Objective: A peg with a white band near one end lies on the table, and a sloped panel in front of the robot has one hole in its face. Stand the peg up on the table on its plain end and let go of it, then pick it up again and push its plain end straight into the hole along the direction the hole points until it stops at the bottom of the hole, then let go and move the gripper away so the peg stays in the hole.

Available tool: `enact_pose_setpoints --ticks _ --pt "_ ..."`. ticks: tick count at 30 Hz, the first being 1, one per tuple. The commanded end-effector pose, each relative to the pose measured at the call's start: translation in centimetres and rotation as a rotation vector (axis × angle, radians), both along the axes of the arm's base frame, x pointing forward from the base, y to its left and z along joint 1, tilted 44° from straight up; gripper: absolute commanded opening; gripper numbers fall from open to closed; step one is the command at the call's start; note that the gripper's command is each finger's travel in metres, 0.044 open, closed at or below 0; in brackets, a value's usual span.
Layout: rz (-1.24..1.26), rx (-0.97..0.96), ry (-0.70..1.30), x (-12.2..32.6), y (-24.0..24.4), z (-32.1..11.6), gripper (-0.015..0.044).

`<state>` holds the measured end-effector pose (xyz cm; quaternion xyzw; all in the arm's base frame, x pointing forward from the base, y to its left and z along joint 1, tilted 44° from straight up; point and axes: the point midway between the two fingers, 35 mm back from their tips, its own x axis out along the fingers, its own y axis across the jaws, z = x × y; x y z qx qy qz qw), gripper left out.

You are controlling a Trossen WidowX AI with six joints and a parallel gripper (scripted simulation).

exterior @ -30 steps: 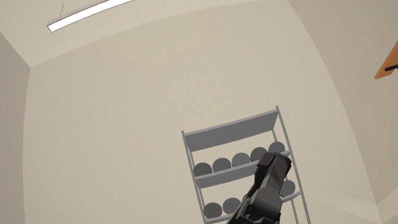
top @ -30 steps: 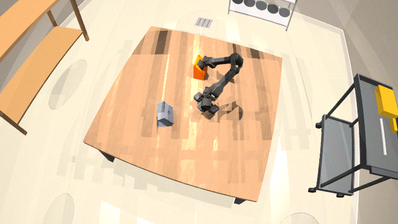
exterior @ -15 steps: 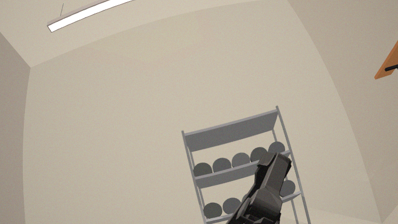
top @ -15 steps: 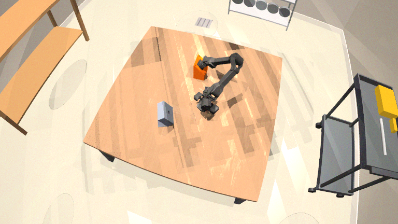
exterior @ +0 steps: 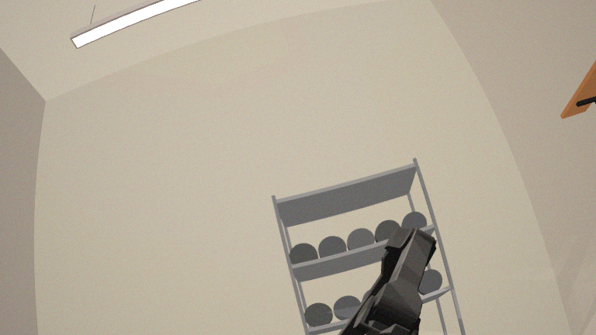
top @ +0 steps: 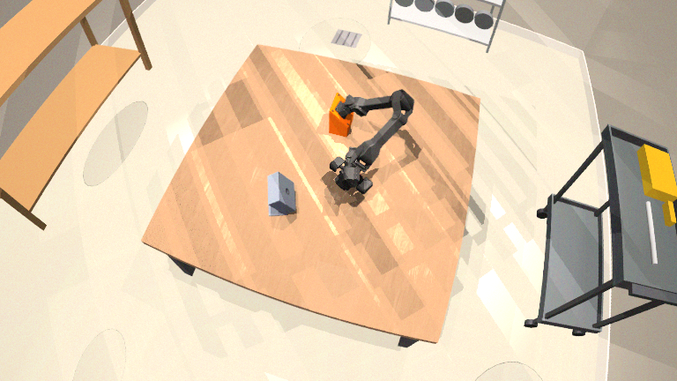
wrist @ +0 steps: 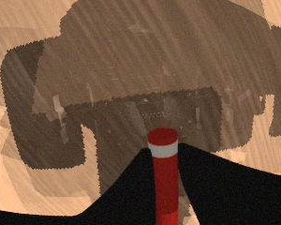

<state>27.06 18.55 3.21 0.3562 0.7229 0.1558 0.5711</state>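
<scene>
Peg point(wrist: 166, 180) clamped in the tool point(top: 351, 184) point(wrist: 163, 154), banded end up; tabletop point(top: 319, 266) edges and sloped panel point(top: 282, 194) well apart from it.

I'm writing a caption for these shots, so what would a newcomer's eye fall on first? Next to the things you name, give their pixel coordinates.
Probably the red peg point(wrist: 165, 180) with its white band, pinched by the gripper point(top: 351, 187) point(wrist: 163, 154) in the wrist view. From above, the orange block point(top: 339, 124) beneath the arm's base stands out on the wooden table point(top: 299, 266).
</scene>
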Motion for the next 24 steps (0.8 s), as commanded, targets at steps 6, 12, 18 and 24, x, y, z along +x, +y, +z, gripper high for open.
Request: enact_pose_setpoints --ticks 6,12,18,24 --pt "-0.043 -0.027 -0.049 -0.2 -0.3 0.4 0.0049" --pt "-0.076 -0.045 -0.085 -0.4 -0.5 0.7 0.0049" --pt "-0.109 -0.063 -0.121 -0.6 -0.7 1.0 0.0049" --pt "-0.142 -0.08 -0.158 -0.8 -0.8 1.3 0.0049"
